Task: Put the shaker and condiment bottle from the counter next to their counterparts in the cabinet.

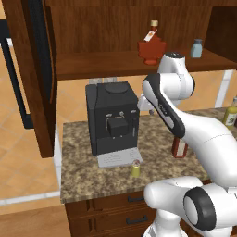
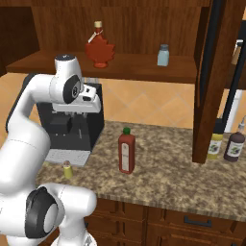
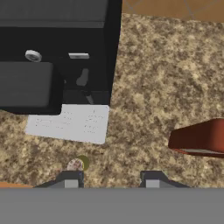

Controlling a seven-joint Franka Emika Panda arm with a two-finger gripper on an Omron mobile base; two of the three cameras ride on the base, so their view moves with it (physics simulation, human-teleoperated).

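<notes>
I see the bench [image 1: 92, 178] as speckled, rough-looking granite. The cabinet [image 1: 92, 32] is dark wood with visible grain. The coffee machine [image 1: 111, 115] looks like matt black plastic, and its tray [image 3: 68, 123] like pale brushed metal. The condiment bottle [image 2: 127, 153] is glossy red.

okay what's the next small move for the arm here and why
Probably lower toward the shaker: it stands untouched on the counter by the coffee machine's tray, just left of the empty gripper, whose fingers are high above it.
</notes>
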